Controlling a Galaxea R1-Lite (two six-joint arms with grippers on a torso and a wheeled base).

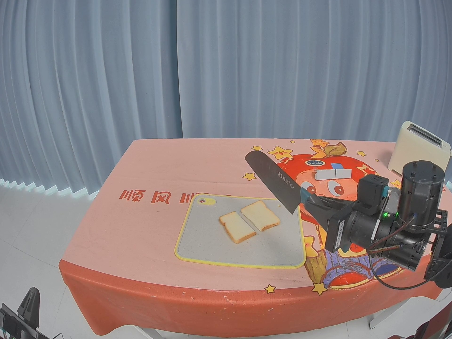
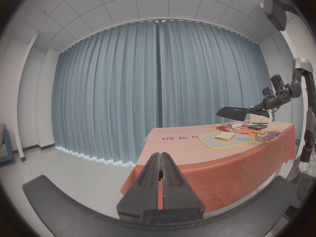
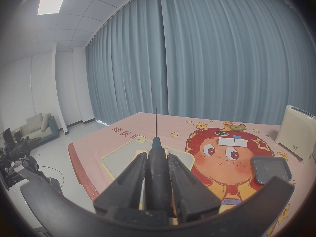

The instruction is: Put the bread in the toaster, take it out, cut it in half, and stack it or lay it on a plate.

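Two toasted bread halves lie side by side, close together, on the grey, yellow-rimmed cutting board. My right gripper is shut on the handle of a black-bladed knife, held in the air over the board's right edge, with the blade pointing up and away. In the right wrist view the knife shows edge-on between the fingers. The white toaster stands at the table's far right. My left gripper is shut on nothing, low and off the table's left side.
A dark grey square plate sits on the cloth near the toaster. A small white and blue block lies behind the board. The pink tablecloth is bare to the left of the board. Curtains hang behind the table.
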